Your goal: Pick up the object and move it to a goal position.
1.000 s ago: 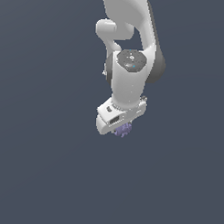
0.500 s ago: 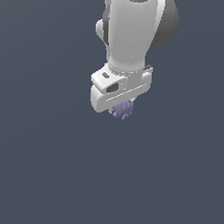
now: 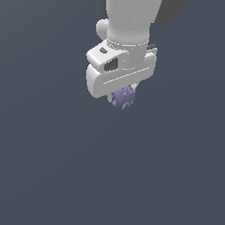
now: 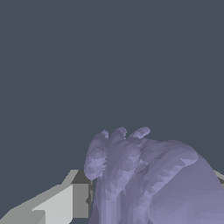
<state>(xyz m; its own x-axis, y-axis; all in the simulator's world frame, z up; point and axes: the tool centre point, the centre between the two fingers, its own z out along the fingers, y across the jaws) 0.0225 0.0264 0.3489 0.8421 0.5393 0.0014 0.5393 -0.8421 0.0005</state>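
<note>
Gripper (image 3: 122,97) clamps object (image 3: 124,97) (lumpy, lavender)

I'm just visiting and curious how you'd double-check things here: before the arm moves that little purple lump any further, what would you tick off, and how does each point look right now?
1. Purple lump is at the gripper, tucked under the white hand: ok.
2. Lump sits between the fingers, one finger visible right beside it in the wrist view: ok.
3. Grip is firm enough not to slip: cannot tell; the contact surfaces are hidden.
4. Lump is clear of any surface, with only plain dark background around it: ok.
5. Path ahead is free of obstacles: ok as far as both views reach.
6. Goal position is visible: not ok; no marker shows in either view.
</note>
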